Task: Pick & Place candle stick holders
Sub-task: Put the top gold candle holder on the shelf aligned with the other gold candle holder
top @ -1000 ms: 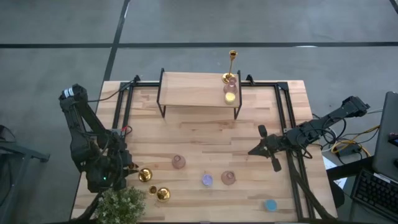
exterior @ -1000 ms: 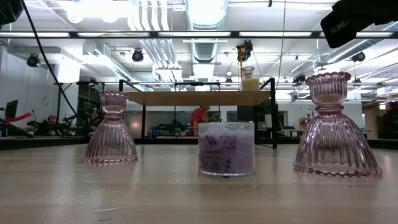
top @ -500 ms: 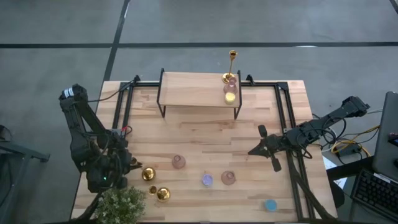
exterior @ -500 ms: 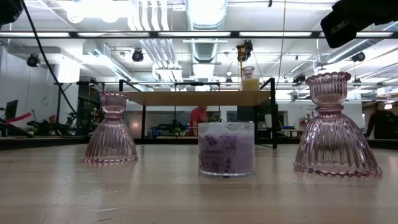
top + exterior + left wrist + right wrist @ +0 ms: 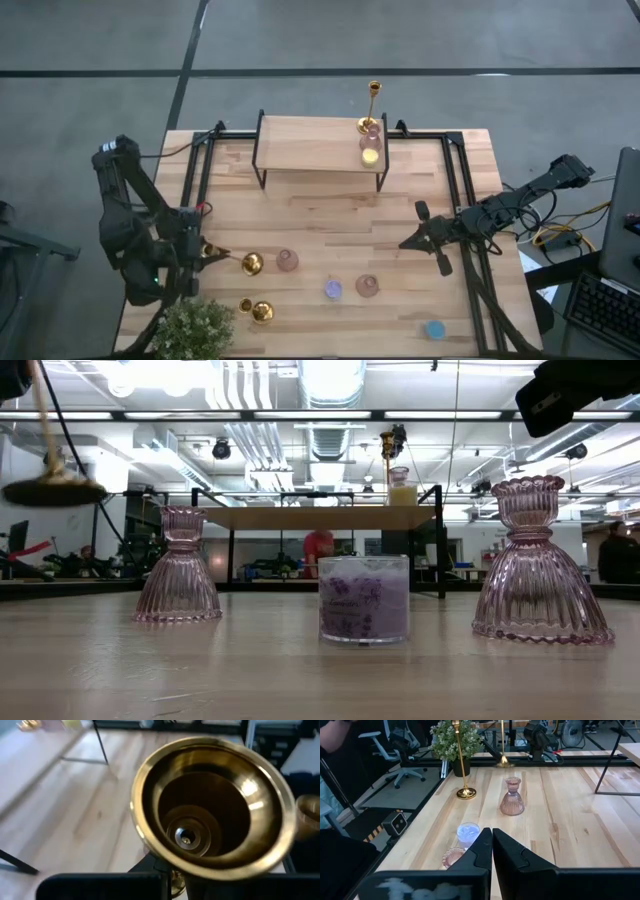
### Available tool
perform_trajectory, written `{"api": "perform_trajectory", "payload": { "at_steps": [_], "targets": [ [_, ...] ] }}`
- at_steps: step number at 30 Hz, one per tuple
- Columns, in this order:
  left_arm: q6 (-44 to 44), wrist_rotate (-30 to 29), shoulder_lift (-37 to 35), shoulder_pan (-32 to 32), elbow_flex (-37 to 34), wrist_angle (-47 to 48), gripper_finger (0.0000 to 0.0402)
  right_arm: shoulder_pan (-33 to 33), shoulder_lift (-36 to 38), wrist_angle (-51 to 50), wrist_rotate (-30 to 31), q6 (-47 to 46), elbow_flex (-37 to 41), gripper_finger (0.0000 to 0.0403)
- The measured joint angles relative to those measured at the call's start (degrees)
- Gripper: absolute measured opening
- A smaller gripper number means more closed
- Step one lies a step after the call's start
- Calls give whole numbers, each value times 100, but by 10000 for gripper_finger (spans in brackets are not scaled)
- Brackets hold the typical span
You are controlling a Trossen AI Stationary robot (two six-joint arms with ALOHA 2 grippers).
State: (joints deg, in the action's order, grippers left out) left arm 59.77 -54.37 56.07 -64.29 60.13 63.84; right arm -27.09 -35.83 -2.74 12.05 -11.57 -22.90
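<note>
Gold candlestick (image 5: 245,263) clenched in left tool (image 5: 203,252), stem mostly hidden; right tool (image 5: 412,240) closed, empty.

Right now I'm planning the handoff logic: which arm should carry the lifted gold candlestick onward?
The left. Its gripper already holds the shiny gold metal candlestick off the table; the right gripper waits shut, away over the table's right side.

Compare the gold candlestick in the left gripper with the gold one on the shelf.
The held candlestick is tilted and lifted off the table by the left gripper; the shelf candlestick stands upright, untouched, on the raised shelf. Both are shiny gold with round bases.
</note>
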Motion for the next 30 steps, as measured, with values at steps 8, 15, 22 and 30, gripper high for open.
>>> {"api": "perform_trajectory", "payload": {
  "at_steps": [8, 15, 22, 30],
  "targets": [
    [-877, -513, 0, 932, 776, 116, 23, 1, 0, 1, 0, 1, 0, 8],
    [-1626, -691, 4, 2607, 1588, 102, 23, 0, 0, 1, 0, 1, 0, 8],
    [-2792, -256, 33, 4476, 2198, -574, 24, 2, 0, 2, 0, 2, 0, 8],
    [-4220, 1906, 352, 6644, 2289, -2281, 24, 0, 0, 2, 0, 0, 0, 8]
  ]
}}
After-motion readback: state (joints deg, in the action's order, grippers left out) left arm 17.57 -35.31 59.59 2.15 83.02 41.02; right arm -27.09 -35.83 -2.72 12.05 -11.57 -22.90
